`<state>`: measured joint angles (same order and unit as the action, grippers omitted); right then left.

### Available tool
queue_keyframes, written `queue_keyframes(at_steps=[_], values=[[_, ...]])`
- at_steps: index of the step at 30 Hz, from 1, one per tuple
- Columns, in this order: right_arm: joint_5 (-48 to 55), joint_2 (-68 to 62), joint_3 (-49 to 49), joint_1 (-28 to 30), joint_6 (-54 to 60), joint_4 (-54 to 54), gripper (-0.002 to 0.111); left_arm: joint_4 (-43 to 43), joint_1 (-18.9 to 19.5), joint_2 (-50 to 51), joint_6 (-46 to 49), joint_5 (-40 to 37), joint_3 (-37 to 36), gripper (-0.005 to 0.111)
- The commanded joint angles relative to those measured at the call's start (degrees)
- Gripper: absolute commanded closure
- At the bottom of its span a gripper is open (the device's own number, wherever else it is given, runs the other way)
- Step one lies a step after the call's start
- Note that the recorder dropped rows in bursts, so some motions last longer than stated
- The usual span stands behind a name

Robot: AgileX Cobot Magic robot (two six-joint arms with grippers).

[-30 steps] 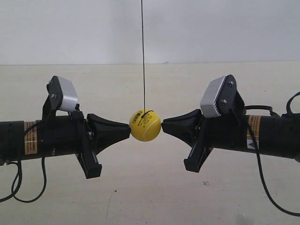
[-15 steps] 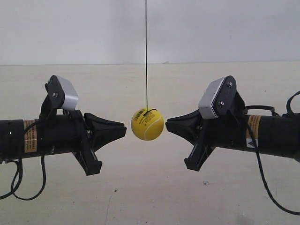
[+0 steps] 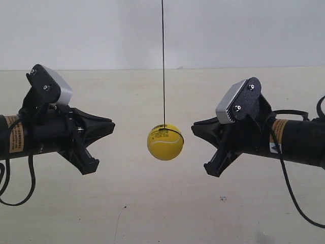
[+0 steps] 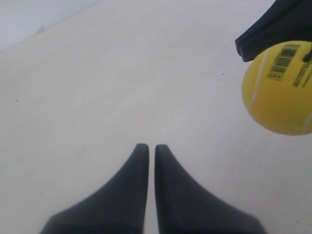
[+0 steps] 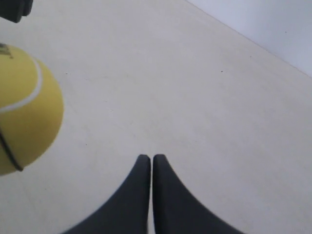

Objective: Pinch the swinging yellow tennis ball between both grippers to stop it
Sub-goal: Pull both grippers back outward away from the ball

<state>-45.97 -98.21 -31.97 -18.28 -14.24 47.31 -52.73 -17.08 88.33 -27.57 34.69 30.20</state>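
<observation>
While the yellow tennis ball (image 3: 165,142) hangs on its black string (image 3: 163,61) between the claws, touching neither and clear of the worktop (image 3: 152,213), I'd bring both tips in together, level with its middle, so neither knocks it sideways. My left claw (image 4: 146,147) is clenched on nothing, and my right claw (image 5: 146,157) likewise. The ball sits nearer the arm at the exterior view's right (image 3: 289,142). No containers show.

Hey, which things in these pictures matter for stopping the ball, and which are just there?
Belong to the job: yellow tennis ball, its black string, left gripper, right gripper, both shut.
Just there: beige tabletop, white wall.
</observation>
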Motion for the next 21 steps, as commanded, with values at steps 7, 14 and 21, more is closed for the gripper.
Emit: queue_keyframes(at_steps=[7, 14, 21], values=[[1.20, 1.13, -0.09, 3.58, -0.85, -0.49, 0.108, 0.68, -0.12, -0.69, 0.12, -0.91, -0.43, 0.102], [1.18, 1.13, -0.09, 4.07, -1.28, -0.60, 0.108, 0.95, -0.12, -0.69, 0.12, -0.55, -0.43, 0.102], [0.39, 1.36, -0.09, 4.07, 0.45, -2.90, 0.108, 0.95, -0.12, -2.05, 0.12, 2.36, -0.29, 0.102]])
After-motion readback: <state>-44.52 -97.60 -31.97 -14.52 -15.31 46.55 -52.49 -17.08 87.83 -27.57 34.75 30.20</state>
